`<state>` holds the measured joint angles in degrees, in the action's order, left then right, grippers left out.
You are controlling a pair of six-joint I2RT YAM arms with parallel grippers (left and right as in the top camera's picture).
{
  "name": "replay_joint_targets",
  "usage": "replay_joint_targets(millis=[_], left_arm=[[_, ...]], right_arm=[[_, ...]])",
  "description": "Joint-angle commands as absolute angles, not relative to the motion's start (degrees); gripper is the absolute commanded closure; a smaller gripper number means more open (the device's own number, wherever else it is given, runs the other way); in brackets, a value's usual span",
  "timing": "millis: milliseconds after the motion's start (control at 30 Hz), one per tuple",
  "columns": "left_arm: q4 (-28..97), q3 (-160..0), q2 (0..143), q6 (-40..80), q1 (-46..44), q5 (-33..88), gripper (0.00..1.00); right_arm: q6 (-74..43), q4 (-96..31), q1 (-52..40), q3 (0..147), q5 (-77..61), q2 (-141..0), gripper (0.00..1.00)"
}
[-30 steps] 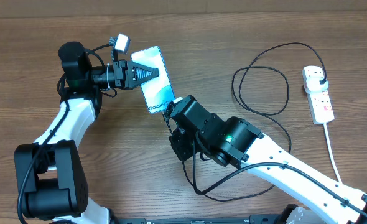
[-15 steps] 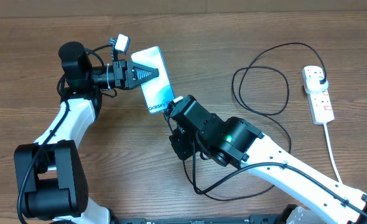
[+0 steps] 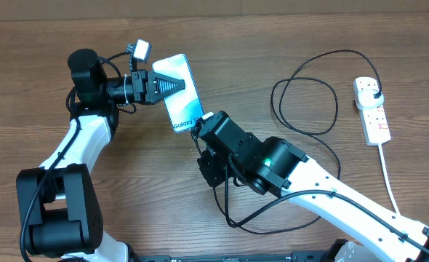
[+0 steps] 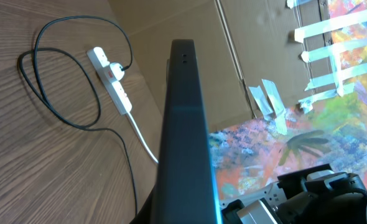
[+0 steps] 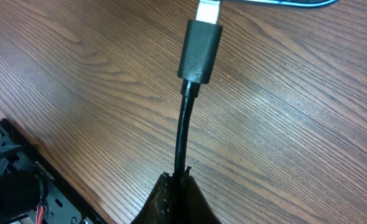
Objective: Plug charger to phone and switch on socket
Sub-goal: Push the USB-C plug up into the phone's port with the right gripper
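L tool is clamped on the phone, fingers lying across the lit blue screen, upper-left part of the surface. The phone's "Galaxy" end points toward the R arm. From the L wrist cam the phone shows edge-on, a dark slab running up mid-frame.

R tool is pinched shut on the charger, gripping the black cable a short way behind the connector. Connector body stands straight out ahead of the fingers, its bare metal tip right at the phone's bottom edge at the top of the R wrist view. Metal is visible, so can't tell if it's seated in the port or just touching.

Overhead: R tool sits tight against the "Galaxy" end. The rest of the charger loops wide over the right half of the surface, one big ring, then runs up to the socket, far right, well apart from the phone. White plug sits in the strip's top outlet. White cord trails down from the strip's lower end. Switch position too small to read.
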<state>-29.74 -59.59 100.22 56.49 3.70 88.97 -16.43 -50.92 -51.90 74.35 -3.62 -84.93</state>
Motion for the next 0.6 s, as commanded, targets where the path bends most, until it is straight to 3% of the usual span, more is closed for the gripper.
replay_joint_targets(millis=[0, 567], left_arm=[[-29.8, -60.9, 100.0, 54.3, 2.9, 90.5, 0.96], [-29.8, -60.9, 100.0, 53.6, 3.0, 90.5, 0.96]], right_arm=[[-16.0, -49.9, -52.0, 75.2, -3.6, -84.9, 0.96], [-16.1, -50.4, -52.0, 75.2, -4.4, -84.9, 0.96]])
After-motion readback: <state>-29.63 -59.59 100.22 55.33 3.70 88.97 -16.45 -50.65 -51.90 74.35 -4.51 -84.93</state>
